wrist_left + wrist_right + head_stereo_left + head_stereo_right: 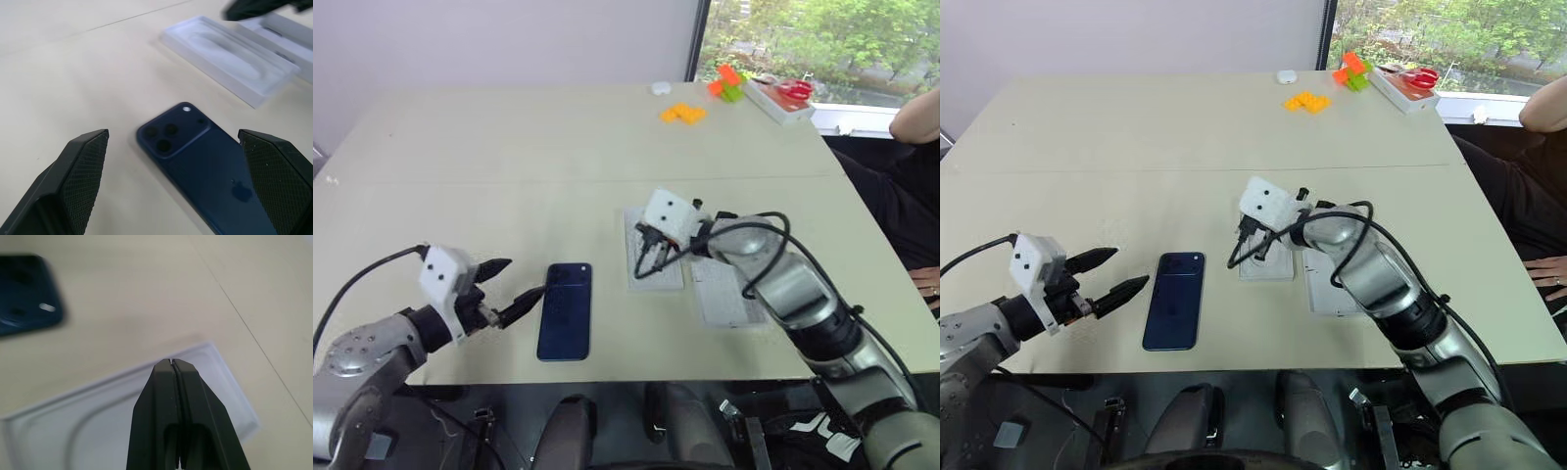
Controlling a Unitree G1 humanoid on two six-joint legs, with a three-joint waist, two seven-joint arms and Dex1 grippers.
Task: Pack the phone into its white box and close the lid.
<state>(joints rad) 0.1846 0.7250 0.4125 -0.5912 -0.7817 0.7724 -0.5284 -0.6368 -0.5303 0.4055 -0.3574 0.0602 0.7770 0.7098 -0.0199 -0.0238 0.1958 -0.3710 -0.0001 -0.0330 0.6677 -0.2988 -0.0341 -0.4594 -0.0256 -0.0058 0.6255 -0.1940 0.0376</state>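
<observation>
The counter (pixel 509 147) is wide and pale beige, with a thin seam running across its middle. At its far right corner lie some orange pieces (pixel 683 114), an orange and green toy (pixel 727 82) and a flat white box with red things in it (pixel 783 98); beyond that edge a person's arm (pixel 915 117) shows beside the window.

The right gripper (pixel 1244 247) reaches in from the right and hangs over a white insert with an oval hollow (pixel 230 61), which lies near the middle of the counter. Its fingers (pixel 173 396) are pressed together and carry nothing — in the right wrist view they stand just above the insert's rim. Just beside the insert, on its right and mostly hidden under the right arm, lies another flat white tray (pixel 729 294); I cannot tell whether it is the box or the lid.

The phone (pixel 566 309) lies flat near the front edge of the counter, back side up, its camera cluster at the far end, a little apart from the insert on the left.

The left gripper (pixel 514 284) is just beside the phone on its left — its fingers (pixel 78 176) are spread wide, pointing toward the phone, and hold nothing.
</observation>
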